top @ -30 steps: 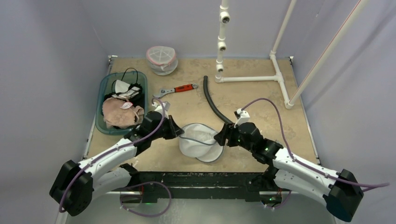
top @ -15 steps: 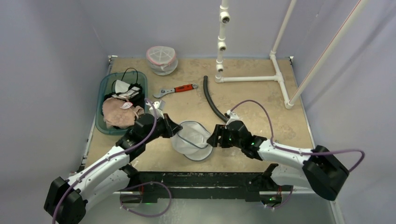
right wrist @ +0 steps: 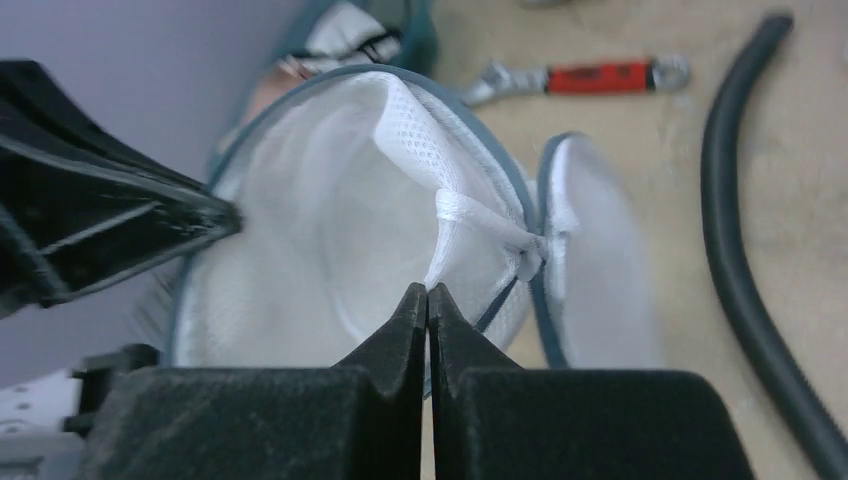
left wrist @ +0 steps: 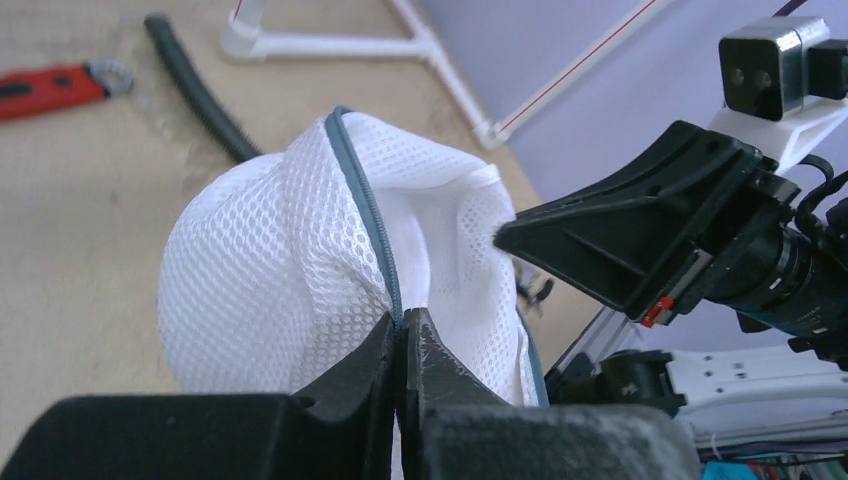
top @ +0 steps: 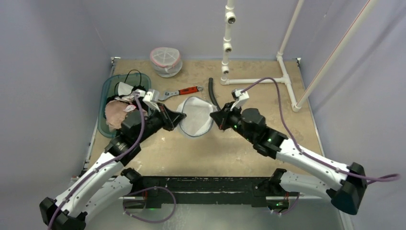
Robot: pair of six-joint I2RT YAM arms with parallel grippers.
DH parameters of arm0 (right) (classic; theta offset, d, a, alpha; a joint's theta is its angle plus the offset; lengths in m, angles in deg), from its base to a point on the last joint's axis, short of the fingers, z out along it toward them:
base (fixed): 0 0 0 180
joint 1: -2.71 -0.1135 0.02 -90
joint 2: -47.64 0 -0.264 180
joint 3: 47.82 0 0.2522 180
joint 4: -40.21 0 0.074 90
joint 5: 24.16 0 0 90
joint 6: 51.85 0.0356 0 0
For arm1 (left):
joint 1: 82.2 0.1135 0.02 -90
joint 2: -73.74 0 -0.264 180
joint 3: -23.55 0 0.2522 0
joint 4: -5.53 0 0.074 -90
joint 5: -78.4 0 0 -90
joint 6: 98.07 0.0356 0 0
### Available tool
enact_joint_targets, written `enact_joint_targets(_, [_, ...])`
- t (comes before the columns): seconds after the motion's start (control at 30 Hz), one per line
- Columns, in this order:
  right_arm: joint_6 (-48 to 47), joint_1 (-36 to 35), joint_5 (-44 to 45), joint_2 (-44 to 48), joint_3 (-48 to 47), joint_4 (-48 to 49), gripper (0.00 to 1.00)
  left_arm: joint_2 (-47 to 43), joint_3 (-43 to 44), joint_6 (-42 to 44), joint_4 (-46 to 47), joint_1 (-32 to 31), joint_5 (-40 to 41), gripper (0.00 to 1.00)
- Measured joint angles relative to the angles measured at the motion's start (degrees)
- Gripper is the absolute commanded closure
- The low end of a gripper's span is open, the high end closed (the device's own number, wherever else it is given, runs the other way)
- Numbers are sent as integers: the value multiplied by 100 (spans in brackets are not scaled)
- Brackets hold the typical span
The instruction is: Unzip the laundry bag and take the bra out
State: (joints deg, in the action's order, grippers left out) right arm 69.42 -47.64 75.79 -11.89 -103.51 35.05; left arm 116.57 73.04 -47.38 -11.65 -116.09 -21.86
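Start at the left: the teal basket with its heap of pale garments plays no part in this step. Your left end effector is clenched on the grey zipper at the rim of the white mesh laundry bag. The bag appears held clear of the desk, stretched between the two arms near the middle.

Your right end effector is clenched too. From its wrist view a fold of the bag's white mesh is drawn taut into the fingertips, so it appears to be pinching the fabric, not the zipper pull. Just beyond it lies the black hose, apart from the bag.

You seem to be late in the unzipping step. The right wrist view looks into a gaping round mouth, with a second mesh flap folded out to one side. The inside looks plain white, and I cannot tell whether the bra is in there.

Next, hold the rim firmly on the left. Let go on the right only once the mouth holds itself wide enough, then reach inside. Expect the mesh to sag and close over once it goes slack.
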Motion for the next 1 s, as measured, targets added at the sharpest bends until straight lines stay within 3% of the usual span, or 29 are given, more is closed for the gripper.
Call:
enact_joint_targets(0.13, [-264, -267, 387, 581, -396, 20, 100, -391, 319, 4, 74, 0, 195, 100])
enact_joint_targets(0.27, [-138, -280, 533, 566, 212, 83, 97, -249, 129, -120, -190, 0, 643, 100])
enact_joint_targets(0.33, [7, -278, 542, 398, 752, 52, 59, 72, -332, -339, -208, 0, 802, 100])
enact_joint_targets(0.37, [103, -280, 533, 267, 1097, -24, 48, 232, -669, -470, -188, 0, 841, 100])
enact_joint_targets(0.43, [289, -280, 529, 177, 1537, -280, 37, 485, -1377, -706, -188, 0, 903, 100])
enact_joint_targets(0.57, [533, -280, 570, 339, 1779, -656, 33, 529, -2337, -1034, -455, 0, 990, 100])
enact_joint_targets(0.77, [896, 234, 684, 632, 1790, -638, 32, 186, -2120, -1049, -535, 0, 1196, 100])
enact_joint_targets(0.9, [1281, 1237, 149, 669, 2186, -118, 29, 105, -1843, -944, -553, 0, 1252, 100])
enact_joint_targets(1.0, [1698, 1408, -251, 721, 2527, 162, 22, 79, -1753, -907, -557, 0, 1252, 100])
